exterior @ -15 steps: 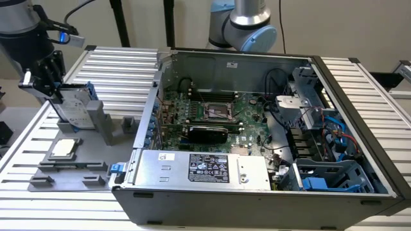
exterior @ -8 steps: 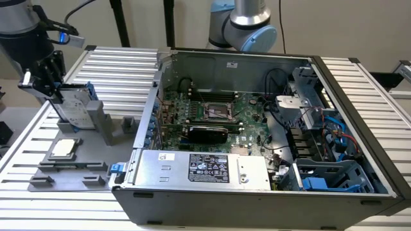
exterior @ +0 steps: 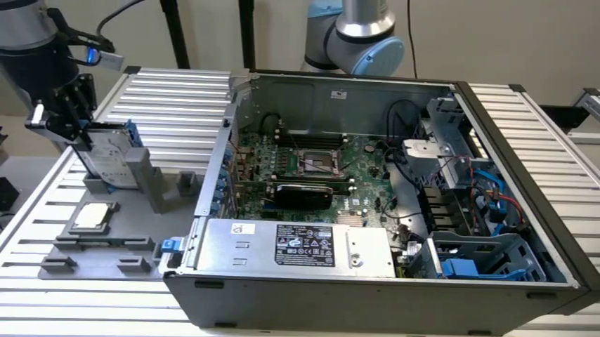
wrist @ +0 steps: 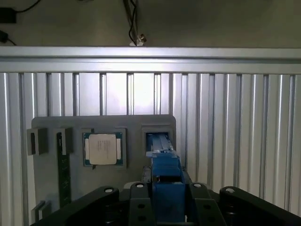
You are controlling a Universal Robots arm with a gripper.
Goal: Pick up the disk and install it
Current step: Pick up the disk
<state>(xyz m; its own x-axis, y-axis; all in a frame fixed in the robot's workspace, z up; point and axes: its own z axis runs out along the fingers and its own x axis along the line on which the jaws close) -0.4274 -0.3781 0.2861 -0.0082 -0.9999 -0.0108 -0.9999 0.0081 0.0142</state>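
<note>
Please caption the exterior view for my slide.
The hand holds a silver-grey metal hard drive in a blue plastic carrier upright over a grey fixture, beside an open computer case.

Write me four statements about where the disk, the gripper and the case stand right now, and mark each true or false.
1. The disk is seated inside the computer case. False: it stands on end outside the case, at the grey fixture plate on the exterior view's left.
2. The case lies open with its motherboard exposed. True.
3. The gripper hangs over the power supply. False: it is off the case, at the disk, with the blue carrier between its fingers.
4. A small square chip lies on the grey fixture plate. True.
</note>
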